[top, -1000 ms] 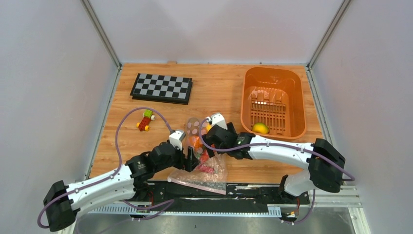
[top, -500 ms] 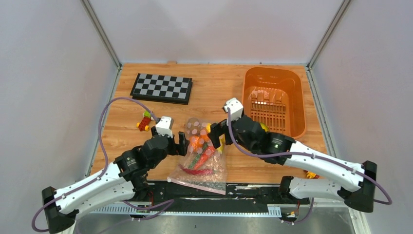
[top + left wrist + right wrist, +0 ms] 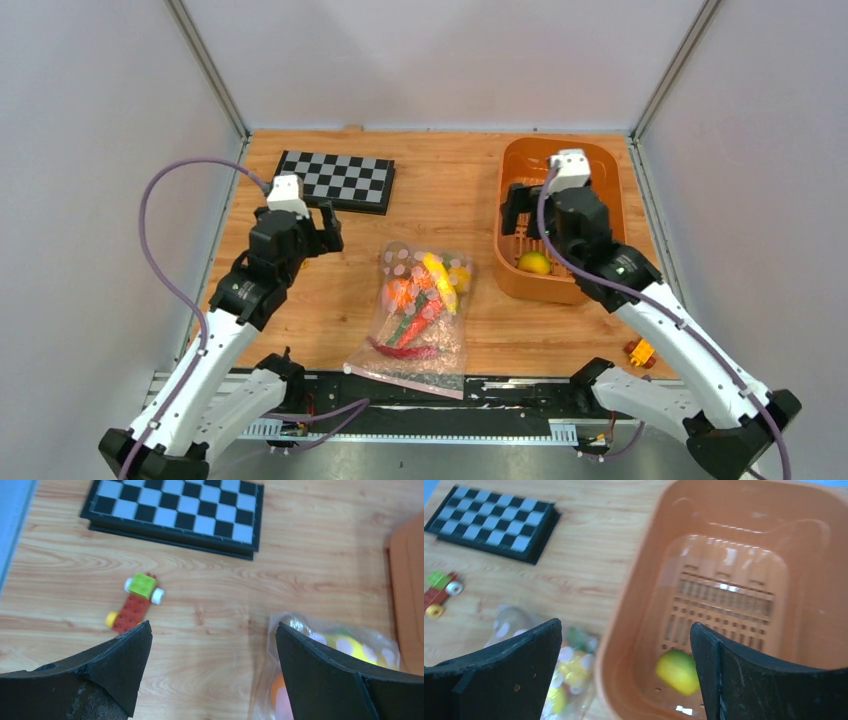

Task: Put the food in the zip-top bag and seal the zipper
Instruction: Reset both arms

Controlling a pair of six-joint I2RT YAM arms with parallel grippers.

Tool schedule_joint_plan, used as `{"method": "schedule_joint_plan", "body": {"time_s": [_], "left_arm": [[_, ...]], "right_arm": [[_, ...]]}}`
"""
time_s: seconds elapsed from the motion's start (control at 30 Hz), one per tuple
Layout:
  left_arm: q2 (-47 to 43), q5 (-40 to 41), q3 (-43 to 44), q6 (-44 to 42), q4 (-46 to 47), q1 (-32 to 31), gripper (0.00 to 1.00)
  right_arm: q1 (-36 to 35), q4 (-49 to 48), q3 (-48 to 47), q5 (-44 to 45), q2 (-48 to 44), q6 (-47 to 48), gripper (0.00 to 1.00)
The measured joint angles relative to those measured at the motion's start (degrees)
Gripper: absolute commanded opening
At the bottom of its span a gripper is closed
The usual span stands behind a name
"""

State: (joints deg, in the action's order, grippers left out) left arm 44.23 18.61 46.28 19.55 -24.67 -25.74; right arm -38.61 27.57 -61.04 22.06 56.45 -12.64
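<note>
The zip-top bag (image 3: 420, 318) is seen lying flat on the counter (image 3: 450, 190) between the two arms, with the pink zipper (image 3: 405, 380) along its near edge. Orange, yellow and red toy food (image 3: 412, 300) is held inside it. One yellow fruit (image 3: 534, 263) lies in the orange basket (image 3: 610, 170). The left hand (image 3: 212, 650) is spread wide and empty above a block toy (image 3: 135, 602); the right hand (image 3: 625, 630) is spread wide and empty over the basket.
</note>
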Motion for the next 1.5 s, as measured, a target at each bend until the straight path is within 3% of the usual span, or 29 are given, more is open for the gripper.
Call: {"method": "schedule_joint_plan", "body": {"time_s": [0.13,0.3,0.5,1.07,1.5], "left_arm": [[0.13,-1.11,5.68,0.31,-3.30,4.42,1.00],[-4.46,0.90,8.63,3.21,-7.48,4.46,1.00],[-10.58,2.82,8.63,4.66,-12.31,4.46,1.00],[-13.05,4.44,8.59,4.39,-16.63,4.46,1.00],[-12.66,3.69,8.50,4.11,-15.45,4.46,1.00]], "right_arm": [[6.97,2.23,-0.61,-2.40,-4.09,0.70,1.00],[7.30,7.26,-1.79,-7.37,-10.43,-0.70,1.00],[7.30,10.67,3.72,-12.31,-19.30,-3.02,1.00],[7.30,12.07,3.76,-23.02,-18.88,-4.68,1.00],[7.30,11.58,3.76,-24.63,-18.99,-5.92,1.00]]}}
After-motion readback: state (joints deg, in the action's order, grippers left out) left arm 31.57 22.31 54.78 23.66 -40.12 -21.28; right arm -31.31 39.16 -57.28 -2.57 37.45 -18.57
